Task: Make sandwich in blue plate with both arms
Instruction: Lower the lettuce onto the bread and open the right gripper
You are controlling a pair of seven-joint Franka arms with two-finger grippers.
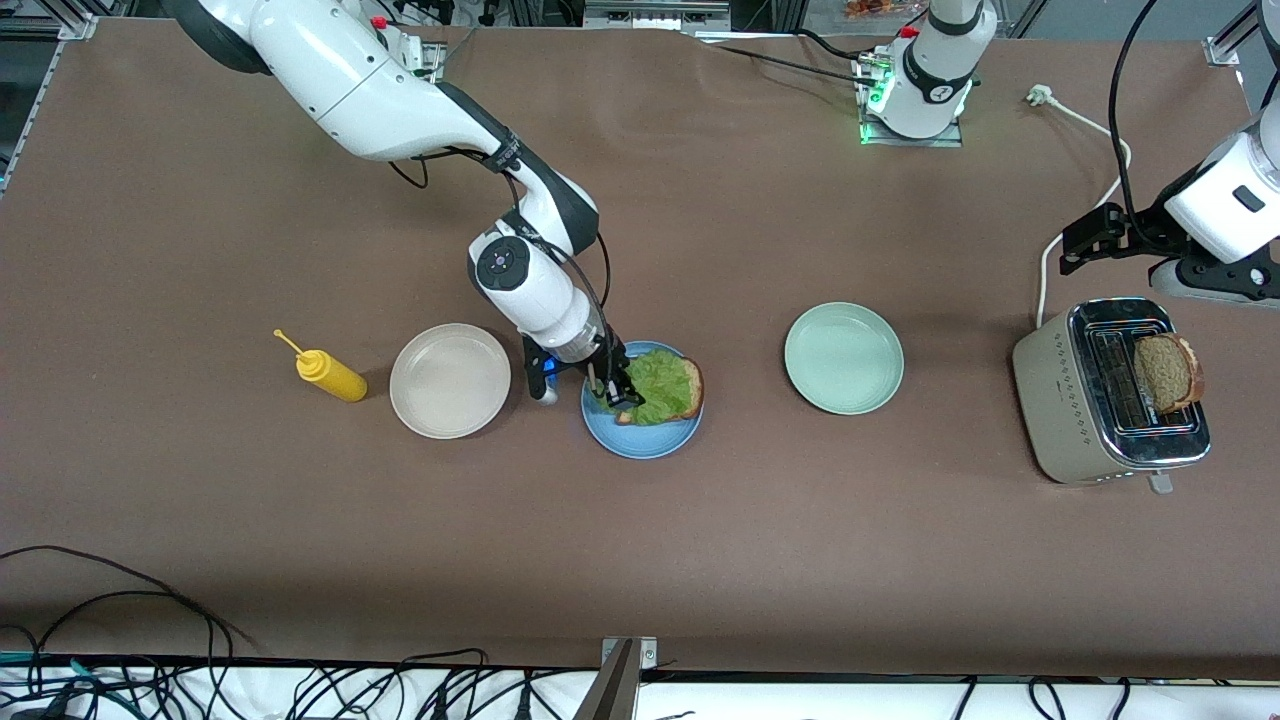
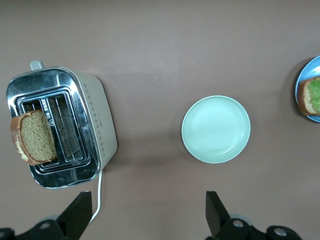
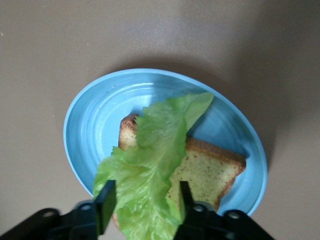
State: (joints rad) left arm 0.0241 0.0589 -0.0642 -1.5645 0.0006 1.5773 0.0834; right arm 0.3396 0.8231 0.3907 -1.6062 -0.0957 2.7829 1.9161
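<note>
Right wrist view shows my right hand [image 3: 144, 200] low over the blue plate [image 3: 90, 130], fingers [image 3: 105, 197] parted with the lettuce leaf [image 3: 150, 160] lying between them on 1 bread slice [image 3: 210, 170]; I judge the leaf is just let go, not clamped; risk 1: leaf clings to a finger and lifts or slides off the bread when I rise; risk 2: it already hangs over the bread edge, so a nudge could drag it onto the plate rim; my left hand [image 2: 145, 215] waits wide apart, empty, near the toaster [image 2: 95, 125] at its end of the tabletop; 2nd slice [image 2: 35, 137] sits tilted out of the slot, so it could tip or jam when I grab it; green plate [image 2: 216, 129] sits on the carry path.
</note>
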